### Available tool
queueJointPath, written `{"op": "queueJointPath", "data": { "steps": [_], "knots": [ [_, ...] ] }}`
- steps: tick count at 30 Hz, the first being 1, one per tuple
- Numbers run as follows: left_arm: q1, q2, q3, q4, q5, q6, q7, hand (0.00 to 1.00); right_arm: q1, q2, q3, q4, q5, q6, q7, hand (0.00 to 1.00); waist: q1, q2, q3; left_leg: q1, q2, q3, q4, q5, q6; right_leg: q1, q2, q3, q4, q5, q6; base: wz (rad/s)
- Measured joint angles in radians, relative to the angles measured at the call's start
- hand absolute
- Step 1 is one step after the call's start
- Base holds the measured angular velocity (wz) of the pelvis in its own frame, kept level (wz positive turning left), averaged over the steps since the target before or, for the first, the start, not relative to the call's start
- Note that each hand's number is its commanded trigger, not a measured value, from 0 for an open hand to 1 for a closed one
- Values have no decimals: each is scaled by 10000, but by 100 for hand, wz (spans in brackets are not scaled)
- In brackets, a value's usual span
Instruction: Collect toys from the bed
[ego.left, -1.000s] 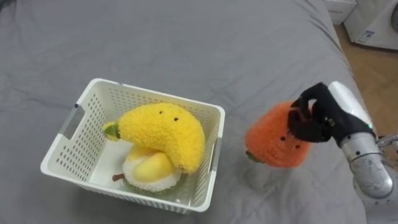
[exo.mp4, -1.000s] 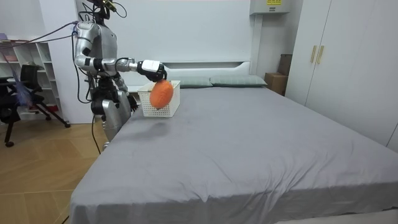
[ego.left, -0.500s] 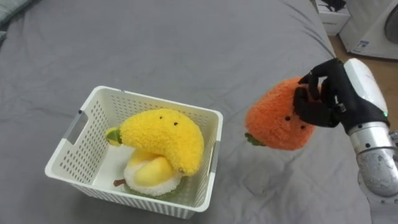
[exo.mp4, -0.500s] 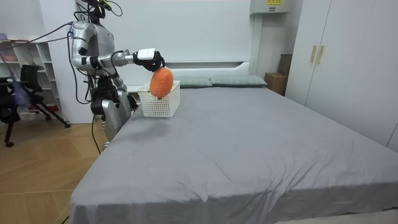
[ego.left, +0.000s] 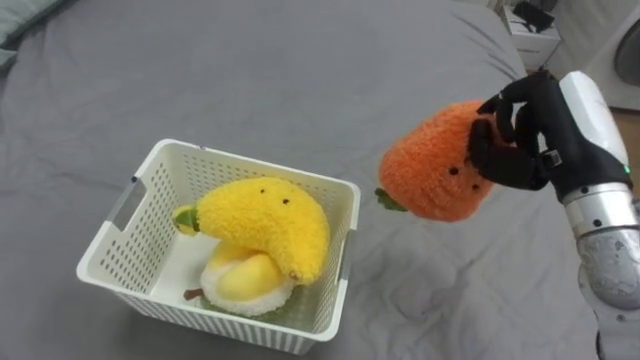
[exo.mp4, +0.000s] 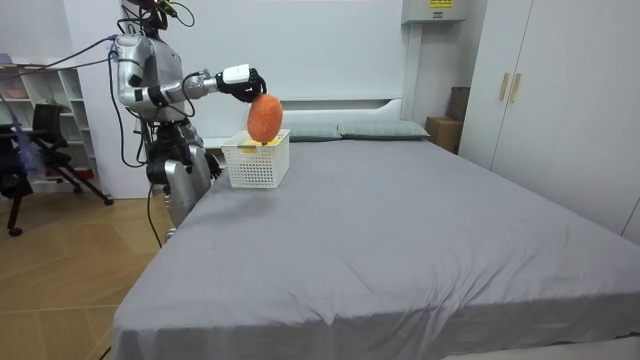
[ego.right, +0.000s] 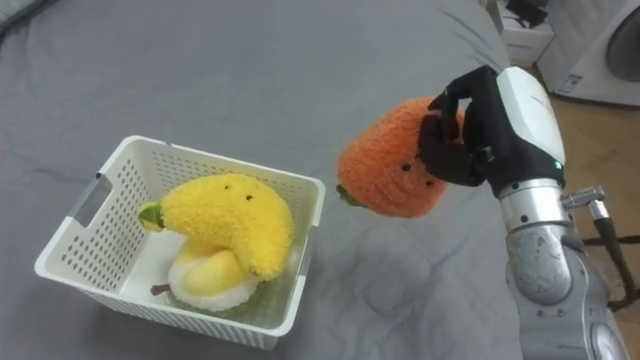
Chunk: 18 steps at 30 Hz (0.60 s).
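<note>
Bed: a big bed (ego.left: 300, 70) with a smooth gray cover, and 2 gray pillows (exo.mp4: 378, 130) at its head.
Room: a white wall behind the bed, a tall pale cupboard (exo.mp4: 545, 90) at the room view's right, a wood floor (exo.mp4: 60, 280), and a shelf (exo.mp4: 45, 105) with a dark chair (exo.mp4: 25, 150) at the room view's left.
Robot: it stands on the floor at the side of the bed, near the pillow end, facing the basket.
Basket: a white basket (ego.left: 128, 195) full of little holes sits on the bed, close to the edge by the robot.
In the basket: a fuzzy yellow toy (ego.left: 265, 222) with 2 tiny dark eyes lies on top of a white and yellow soft toy (ego.left: 240, 282).
Orange toy: a fuzzy orange toy (ego.left: 430, 178) with a small green bit at its low end hangs in the air over the bed, just to the right of the basket, touching neither.
Right hand: the right hand (ego.left: 535, 140) is lifted up, its arm stretched out, and its black fingers (ego.left: 490, 152) are curled tight round the orange toy.
</note>
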Motion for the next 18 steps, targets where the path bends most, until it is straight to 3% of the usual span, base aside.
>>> {"op": "queueJointPath", "data": {
  "steps": [6,14,18],
  "knots": [
    [-125,-51,-5,8,662,-25,0,0,-900,1,259,-200,-226,1,47,100,318,-20,-10,-42,-16,-165,-21,0,-1,64,-3,-237,-114,4,-2,6],
    [-421,-72,-168,14,871,-83,-22,0,-1565,29,1864,-772,-329,154,599,100,848,-9,0,-167,-13,-324,34,-26,-10,92,5,-286,-117,5,-1,5],
    [-515,-191,-343,14,876,-91,-16,0,-1606,531,2309,-771,-178,193,1094,100,1059,20,20,-216,-30,-430,30,-28,-11,95,-8,-360,-111,6,-1,7]
  ]
}}
